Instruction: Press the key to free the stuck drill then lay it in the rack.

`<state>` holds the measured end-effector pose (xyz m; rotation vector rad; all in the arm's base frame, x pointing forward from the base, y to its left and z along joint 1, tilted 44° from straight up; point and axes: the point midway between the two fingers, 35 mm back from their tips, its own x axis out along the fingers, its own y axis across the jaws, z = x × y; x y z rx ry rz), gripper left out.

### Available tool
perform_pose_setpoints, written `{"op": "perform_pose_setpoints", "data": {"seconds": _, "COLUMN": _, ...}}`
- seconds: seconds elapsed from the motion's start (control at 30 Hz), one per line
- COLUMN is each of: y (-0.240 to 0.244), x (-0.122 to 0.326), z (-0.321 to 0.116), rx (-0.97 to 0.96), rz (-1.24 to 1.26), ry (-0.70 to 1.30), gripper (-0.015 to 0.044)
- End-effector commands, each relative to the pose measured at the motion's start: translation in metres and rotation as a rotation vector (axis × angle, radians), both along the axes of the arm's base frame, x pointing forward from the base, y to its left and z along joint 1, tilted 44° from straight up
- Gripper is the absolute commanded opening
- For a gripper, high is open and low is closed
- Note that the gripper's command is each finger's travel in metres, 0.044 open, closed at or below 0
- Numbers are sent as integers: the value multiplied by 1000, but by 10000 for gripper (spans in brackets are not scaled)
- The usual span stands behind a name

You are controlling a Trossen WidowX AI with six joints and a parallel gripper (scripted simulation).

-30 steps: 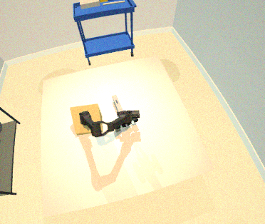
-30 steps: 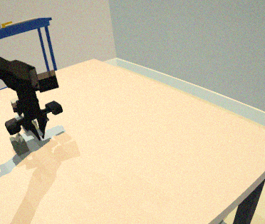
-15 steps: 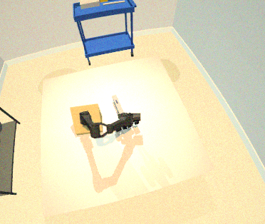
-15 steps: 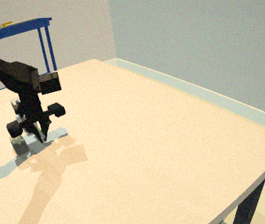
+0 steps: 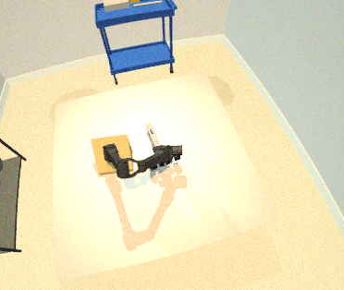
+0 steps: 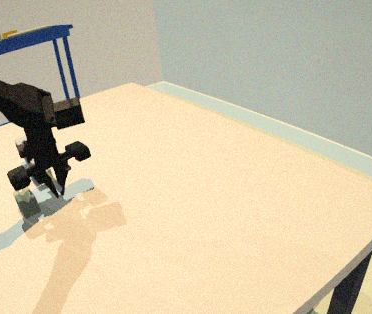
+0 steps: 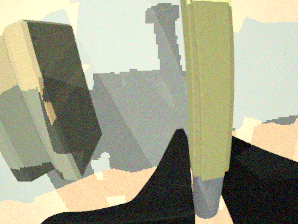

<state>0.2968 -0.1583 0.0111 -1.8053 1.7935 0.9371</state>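
My gripper (image 6: pixel 60 194) (image 7: pixel 191 134) is shut on the drill. The drill (image 7: pixel 209 90) is a long olive-yellow bar with a grey end, seen between the black fingers in the wrist view. A slotted block (image 7: pixel 64 90) (image 6: pixel 27 203) with a dark face and greenish sides is left of the fingers, apart from the drill. A pale elongated piece (image 5: pixel 150 130) with dark marks lies behind the arm; I cannot tell whether it is the rack. The key cannot be made out. The arm hides much of the area around the fingers in the top view.
The arm rises from a tan base block (image 5: pixel 100 150) on the pale table (image 5: pixel 224 194) (image 6: pixel 217 200). A blue cart (image 5: pixel 141 58) (image 6: pixel 27 45) stands behind the table. A dark shelf (image 5: pixel 9 194) with several grey cylinders is at the far left. The table's right edge shows in the exterior view.
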Motion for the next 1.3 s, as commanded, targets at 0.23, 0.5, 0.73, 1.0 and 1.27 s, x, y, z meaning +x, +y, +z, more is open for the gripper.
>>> {"op": "perform_pose_setpoints", "data": {"seconds": 0.23, "y": 5, "x": 0, "z": 4, "rx": -1, "rz": 0, "ry": -5, "gripper": 0}}
{"op": "perform_pose_setpoints", "data": {"seconds": 0.5, "y": 9, "x": -1, "z": 5, "rx": -1, "rz": 0, "ry": -5, "gripper": 0}}
{"op": "perform_pose_setpoints", "data": {"seconds": 0.73, "y": 12, "x": -1, "z": 6, "rx": -1, "rz": 0, "ry": -5, "gripper": 0}}
{"op": "perform_pose_setpoints", "data": {"seconds": 1.0, "y": 15, "x": -2, "z": 8, "rx": -1, "rz": 0, "ry": -5, "gripper": 0}}
{"op": "perform_pose_setpoints", "data": {"seconds": 1.27, "y": 18, "x": -2, "z": 10, "rx": 0, "rz": 0, "ry": -5, "gripper": 0}}
